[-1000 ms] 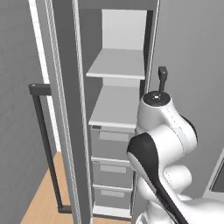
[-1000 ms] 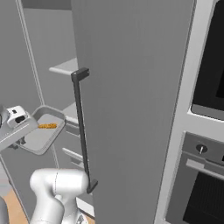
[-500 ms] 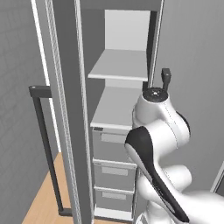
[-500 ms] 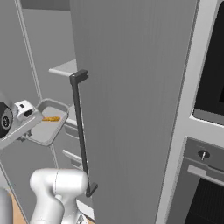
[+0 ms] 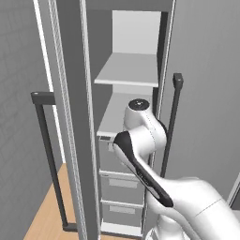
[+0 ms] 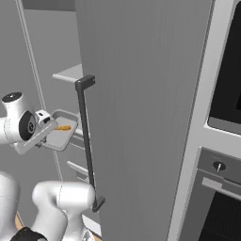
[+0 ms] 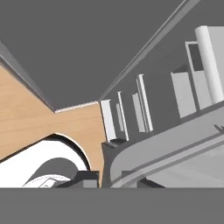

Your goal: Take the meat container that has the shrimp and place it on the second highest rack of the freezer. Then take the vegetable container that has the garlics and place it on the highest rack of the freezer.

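My gripper (image 6: 45, 133) is shut on the near edge of the meat container (image 6: 60, 136), a shallow grey tray, and holds it up in front of the freezer's (image 5: 136, 37) open compartment. The orange shrimp (image 6: 63, 127) lies inside it. The tray hangs below the highest rack (image 5: 129, 70), at about the height of the second highest rack (image 5: 115, 117). In the hand view the tray's rim (image 7: 166, 146) curves past my gripper (image 7: 109, 178). In the left base view my own arm hides the tray. The vegetable container and the garlics are out of view.
The freezer door (image 6: 141, 103) stands open to the right of the tray, its long black bar handle (image 6: 84, 141) close beside it. A second black handle (image 5: 47, 154) stands at the left. Grey drawers (image 5: 122, 187) sit under the shelves. An oven (image 6: 226, 141) is at the far right.
My arm has swung forward toward the freezer's opening, carrying the tray with the shrimp a little higher and closer to the door handle. The grip has stayed shut.
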{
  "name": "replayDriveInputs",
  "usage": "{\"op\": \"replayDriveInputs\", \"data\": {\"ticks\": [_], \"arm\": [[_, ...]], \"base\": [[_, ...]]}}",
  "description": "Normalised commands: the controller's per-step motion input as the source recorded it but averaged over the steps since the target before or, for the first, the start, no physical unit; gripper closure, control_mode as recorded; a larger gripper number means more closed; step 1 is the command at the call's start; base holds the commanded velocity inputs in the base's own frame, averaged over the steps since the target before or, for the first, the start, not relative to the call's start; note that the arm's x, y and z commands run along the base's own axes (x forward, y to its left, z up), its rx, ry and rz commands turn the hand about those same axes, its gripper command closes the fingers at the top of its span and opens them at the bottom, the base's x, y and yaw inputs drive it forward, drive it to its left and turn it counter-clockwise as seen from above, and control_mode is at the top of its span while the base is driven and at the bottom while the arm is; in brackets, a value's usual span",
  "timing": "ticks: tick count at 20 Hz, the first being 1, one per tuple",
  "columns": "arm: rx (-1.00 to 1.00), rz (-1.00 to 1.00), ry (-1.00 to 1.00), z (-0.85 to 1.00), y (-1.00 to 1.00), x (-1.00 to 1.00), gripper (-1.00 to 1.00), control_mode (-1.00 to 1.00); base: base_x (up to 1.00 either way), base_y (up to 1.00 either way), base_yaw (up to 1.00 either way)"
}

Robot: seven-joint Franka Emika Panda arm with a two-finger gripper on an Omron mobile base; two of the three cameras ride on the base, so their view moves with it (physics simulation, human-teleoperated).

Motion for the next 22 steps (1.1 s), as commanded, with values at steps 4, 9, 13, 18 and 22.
{"op": "replayDriveInputs", "data": {"ticks": [4,9,13,18,22], "arm": [[0.0,0.01,0.07,-0.36,-0.05,1.0,1.0,-1.0],[-0.03,0.01,0.0,-0.47,0.0,1.0,1.0,-1.0],[-0.06,0.0,0.0,-0.25,-0.02,1.0,1.0,-1.0],[-0.02,0.0,0.0,-0.07,-0.04,1.0,1.0,-1.0],[-0.03,-0.01,0.0,-0.28,-0.01,0.99,1.0,-1.0]], "base": [[0.0,0.0,0.0],[0.0,0.0,0.0],[0.0,0.0,0.0],[0.0,0.0,0.0],[0.0,0.0,0.0]]}}
